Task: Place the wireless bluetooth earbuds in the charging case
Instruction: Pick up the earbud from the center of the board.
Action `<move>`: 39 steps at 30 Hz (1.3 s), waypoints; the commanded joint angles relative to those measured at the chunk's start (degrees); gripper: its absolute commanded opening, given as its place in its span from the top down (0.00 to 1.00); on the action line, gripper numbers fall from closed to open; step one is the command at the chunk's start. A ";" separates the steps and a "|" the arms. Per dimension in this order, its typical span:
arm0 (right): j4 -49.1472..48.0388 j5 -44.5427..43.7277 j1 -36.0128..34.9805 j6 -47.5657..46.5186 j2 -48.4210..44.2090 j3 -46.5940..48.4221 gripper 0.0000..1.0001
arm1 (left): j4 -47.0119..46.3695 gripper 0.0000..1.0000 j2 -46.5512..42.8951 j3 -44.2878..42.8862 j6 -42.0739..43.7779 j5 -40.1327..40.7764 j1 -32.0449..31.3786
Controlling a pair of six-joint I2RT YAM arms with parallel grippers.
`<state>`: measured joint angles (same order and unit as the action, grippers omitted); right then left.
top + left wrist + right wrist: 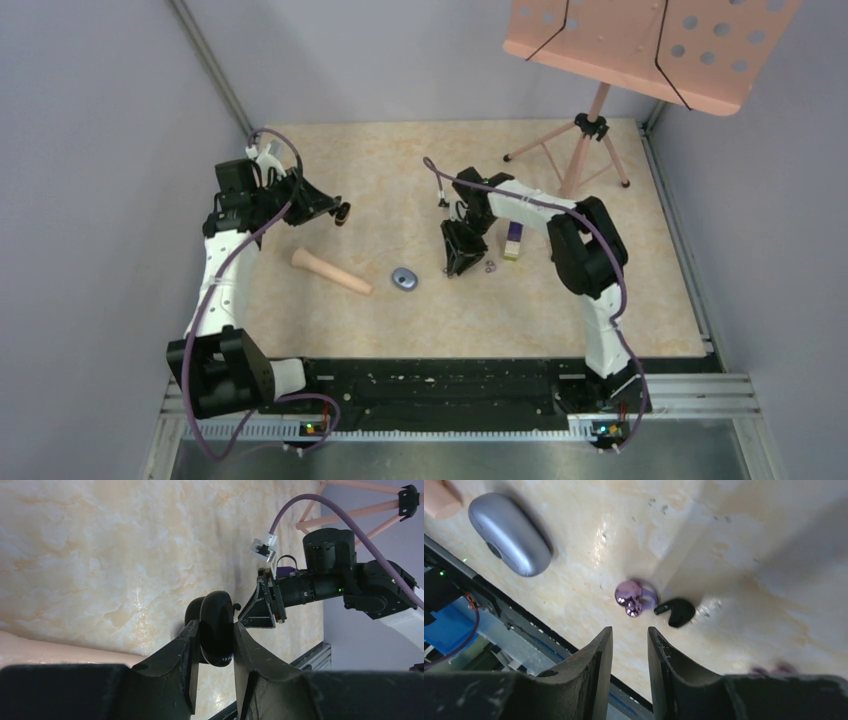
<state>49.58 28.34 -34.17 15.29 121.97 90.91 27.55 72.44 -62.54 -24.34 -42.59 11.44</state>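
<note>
My left gripper is shut on a glossy black rounded case and holds it above the table at the far left. My right gripper is open by a narrow gap and empty, hovering just above the table. Just beyond its fingertips lie a shiny purple earbud and a black earbud, side by side. Another purple bud lies to the right of the gripper and shows as a blur in the right wrist view. A closed grey-blue oval case lies to its left.
A purple-and-yellow block stands just to the right of the right gripper. A beige peg lies left of the grey-blue case. A pink music stand stands at the back right. Grey walls enclose the table on both sides.
</note>
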 commanded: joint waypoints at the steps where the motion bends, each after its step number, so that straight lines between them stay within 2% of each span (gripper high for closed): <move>1: 2.53 2.74 2.85 -8.79 -8.32 1.71 0.68 | -2.05 1.00 -2.48 -0.34 0.53 -0.85 0.29; 4: 3.26 8.44 3.74 -22.25 -9.99 3.02 0.66 | -2.56 1.00 -2.26 -0.32 1.39 -0.69 0.38; 9: -0.04 5.99 3.83 -40.70 -9.43 1.31 0.63 | -1.45 1.00 -1.80 -0.67 4.85 -0.43 0.34; 12: -1.76 5.45 3.85 -46.68 -7.21 0.63 0.62 | 0.08 1.00 -1.33 -1.38 7.10 -0.43 0.29; 15: -1.70 4.95 4.07 -44.78 -4.19 3.24 0.62 | 0.98 1.00 -0.98 -1.95 8.22 -0.40 0.39; 19: 1.57 8.94 4.51 -42.91 -1.05 6.56 0.61 | 1.03 1.00 -1.08 -1.84 8.34 -0.55 0.36; 29: 3.12 9.24 4.53 -48.16 0.35 3.91 0.60 | 1.13 1.00 -2.23 -0.53 8.03 -0.05 0.42; 39: 3.07 10.30 4.46 -48.26 2.32 3.22 0.67 | 1.46 1.00 -3.01 0.04 7.88 0.01 0.77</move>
<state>52.45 36.60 -29.89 -31.09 123.15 94.52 29.76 71.81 -62.54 -17.37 -42.37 11.70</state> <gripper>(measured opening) 0.338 0.326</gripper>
